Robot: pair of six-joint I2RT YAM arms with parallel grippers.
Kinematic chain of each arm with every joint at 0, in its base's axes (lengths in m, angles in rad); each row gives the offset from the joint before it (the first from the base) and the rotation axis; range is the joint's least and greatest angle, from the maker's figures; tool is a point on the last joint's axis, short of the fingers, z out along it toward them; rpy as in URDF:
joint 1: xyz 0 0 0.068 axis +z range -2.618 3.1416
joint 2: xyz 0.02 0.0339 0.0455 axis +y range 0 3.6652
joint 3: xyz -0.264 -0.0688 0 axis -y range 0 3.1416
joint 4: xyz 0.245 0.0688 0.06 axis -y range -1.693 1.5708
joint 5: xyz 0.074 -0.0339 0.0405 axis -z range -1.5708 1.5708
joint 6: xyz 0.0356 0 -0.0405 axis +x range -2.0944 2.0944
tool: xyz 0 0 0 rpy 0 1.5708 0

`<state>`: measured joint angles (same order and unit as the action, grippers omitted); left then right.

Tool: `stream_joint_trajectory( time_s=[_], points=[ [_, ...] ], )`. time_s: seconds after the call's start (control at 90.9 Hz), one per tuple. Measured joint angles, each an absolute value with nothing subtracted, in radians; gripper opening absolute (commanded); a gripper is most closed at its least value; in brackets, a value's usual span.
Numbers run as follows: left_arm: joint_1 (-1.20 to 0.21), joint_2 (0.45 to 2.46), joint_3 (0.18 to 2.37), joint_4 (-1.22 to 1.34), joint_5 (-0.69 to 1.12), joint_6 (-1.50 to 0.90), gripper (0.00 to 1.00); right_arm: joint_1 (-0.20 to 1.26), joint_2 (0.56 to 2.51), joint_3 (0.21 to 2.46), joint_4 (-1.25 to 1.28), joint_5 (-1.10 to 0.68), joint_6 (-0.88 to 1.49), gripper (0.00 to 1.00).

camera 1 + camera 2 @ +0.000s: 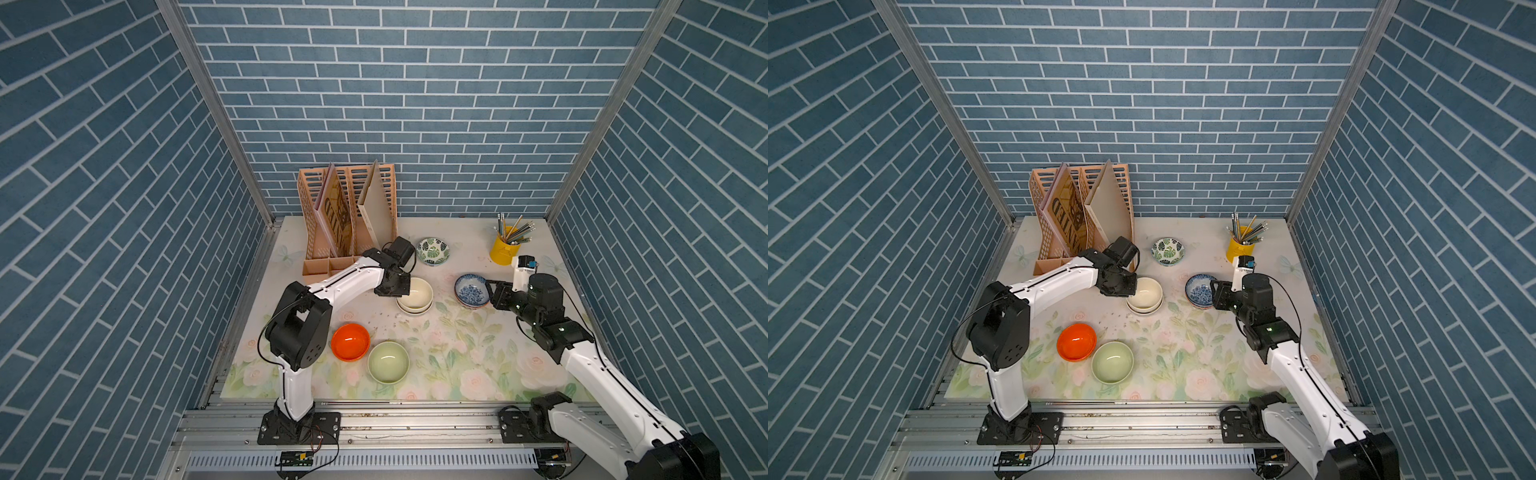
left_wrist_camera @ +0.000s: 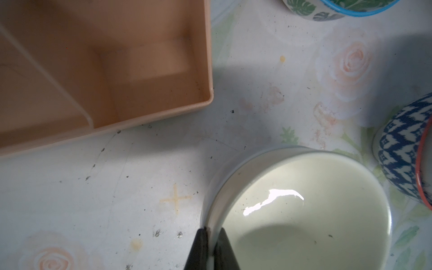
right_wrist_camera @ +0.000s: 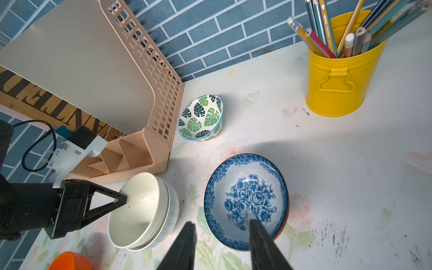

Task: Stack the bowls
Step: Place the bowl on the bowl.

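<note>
The cream bowl (image 1: 415, 292) (image 2: 304, 210) sits nested in a white bowl (image 1: 415, 311) (image 3: 173, 210) mid-table. My left gripper (image 2: 212, 230) (image 1: 400, 286) is shut on the cream bowl's left rim. To the right, the blue floral bowl (image 1: 470, 289) (image 3: 245, 198) rests in a bowl with an orange-red rim (image 3: 284, 224). My right gripper (image 3: 221, 222) (image 1: 490, 293) is open, held high by the floral bowl's right side. The green-leaf bowl (image 1: 433, 250) (image 3: 201, 117) stands at the back. An orange bowl (image 1: 350, 341) and a pale green bowl (image 1: 388, 361) sit at the front.
A peach file rack (image 1: 345, 216) with boards stands at the back left, close behind my left gripper. A yellow pencil cup (image 1: 504, 249) stands at the back right, just behind my right wrist. Blue brick walls close in three sides.
</note>
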<state>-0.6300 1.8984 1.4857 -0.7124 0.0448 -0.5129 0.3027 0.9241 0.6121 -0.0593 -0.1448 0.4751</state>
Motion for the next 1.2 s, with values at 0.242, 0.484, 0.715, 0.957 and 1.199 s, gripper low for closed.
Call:
stream_joint_trajectory(
  time_s=[0.242, 0.484, 0.715, 0.957, 1.199],
  points=[
    [-0.632, 1.908, 1.486, -0.712, 0.045, -0.513, 0.01, 0.303, 0.924, 0.612, -0.059, -0.145, 0.476, 0.42],
    [-0.633, 1.908, 1.486, -0.711, 0.045, -0.513, 0.07, 0.303, 0.924, 0.612, -0.059, -0.146, 0.476, 0.42],
    [-0.633, 1.908, 1.486, -0.702, 0.050, -0.516, 0.26, 0.303, 0.924, 0.612, -0.059, -0.146, 0.475, 0.42],
    [-0.634, 1.908, 1.490, -0.702, 0.051, -0.517, 0.35, 0.303, 0.924, 0.612, -0.059, -0.146, 0.475, 0.42],
    [-0.634, 1.907, 1.539, -0.719, 0.049, -0.513, 0.37, 0.303, 0.928, 0.612, -0.059, -0.146, 0.476, 0.42]
  ],
)
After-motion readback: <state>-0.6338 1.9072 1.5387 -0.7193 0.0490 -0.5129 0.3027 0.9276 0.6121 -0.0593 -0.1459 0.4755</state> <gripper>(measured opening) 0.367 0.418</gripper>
